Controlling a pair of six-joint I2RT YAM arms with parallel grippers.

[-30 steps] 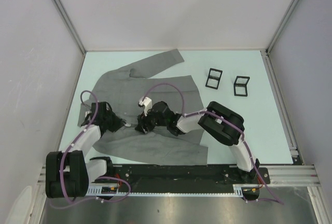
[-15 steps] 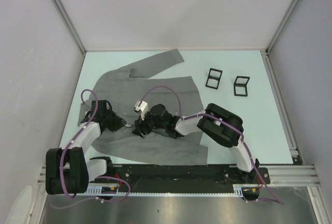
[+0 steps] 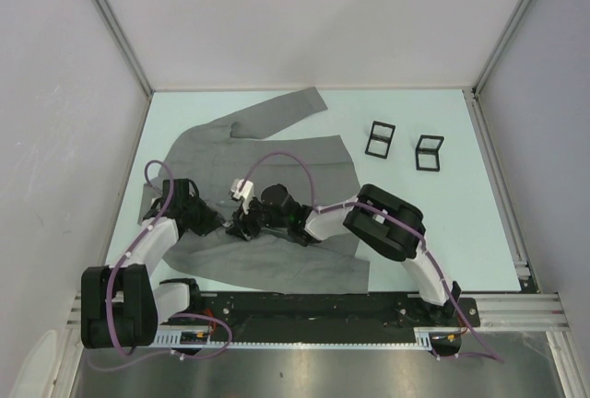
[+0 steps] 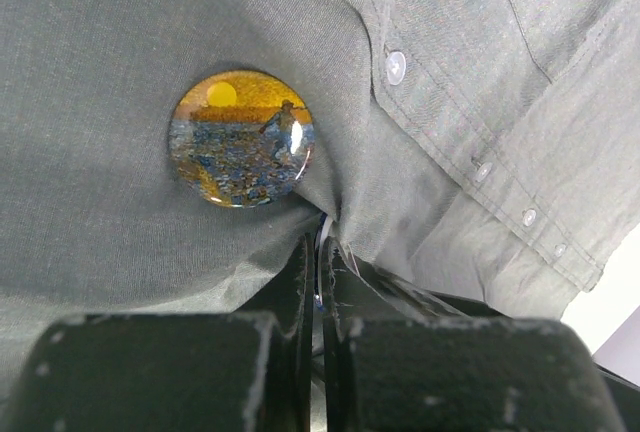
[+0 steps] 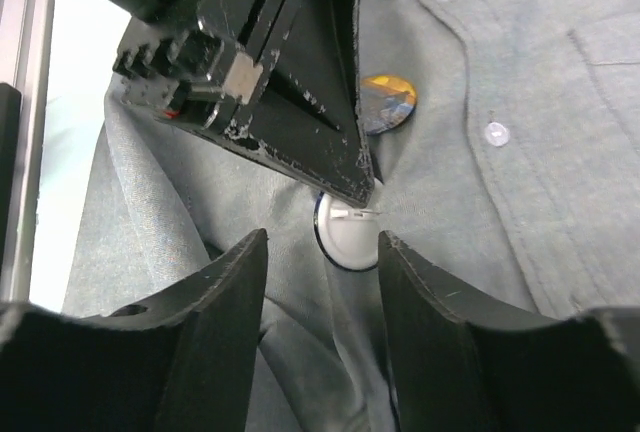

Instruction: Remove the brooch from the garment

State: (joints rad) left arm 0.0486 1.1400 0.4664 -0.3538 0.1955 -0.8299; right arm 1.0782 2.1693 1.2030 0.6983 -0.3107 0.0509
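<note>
Now our left jaws pinch the edge of a second, white-backed brooch. Our right jaws gape wide close by.

No readable text, brand or number in any view. Brooch face carries painted scene only: yellow sun, dark figure, blue field. Pale strip by left arm base, top view: marks too small to read.
</note>
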